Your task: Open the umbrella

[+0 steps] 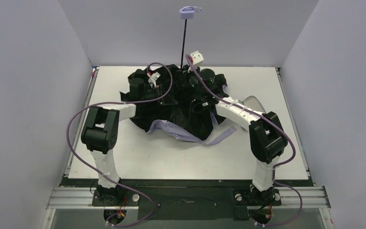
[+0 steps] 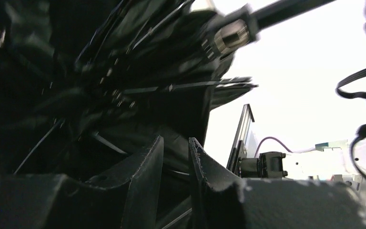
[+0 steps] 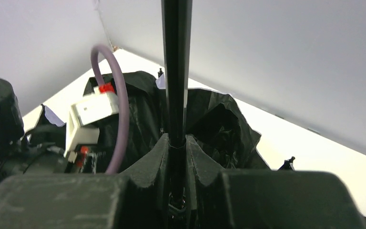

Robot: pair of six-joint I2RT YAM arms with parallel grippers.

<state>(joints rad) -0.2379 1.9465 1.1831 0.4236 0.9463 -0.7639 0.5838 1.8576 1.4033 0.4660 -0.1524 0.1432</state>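
The umbrella lies upside down on the table. Its canopy is spread part way, black inside up, with a pale lavender edge at the front. The thin black shaft stands upright with the lavender handle on top. My right gripper is shut on the shaft low down; in the right wrist view the gripper clamps the shaft. My left gripper is down in the canopy's left side; in the left wrist view the gripper has its jaws slightly apart, with black fabric and ribs behind them.
The white table is boxed in by grey walls on the left, back and right. A pale lavender piece lies by the right arm. A lavender strap trails from the canopy's front edge. Purple cables loop over both arms.
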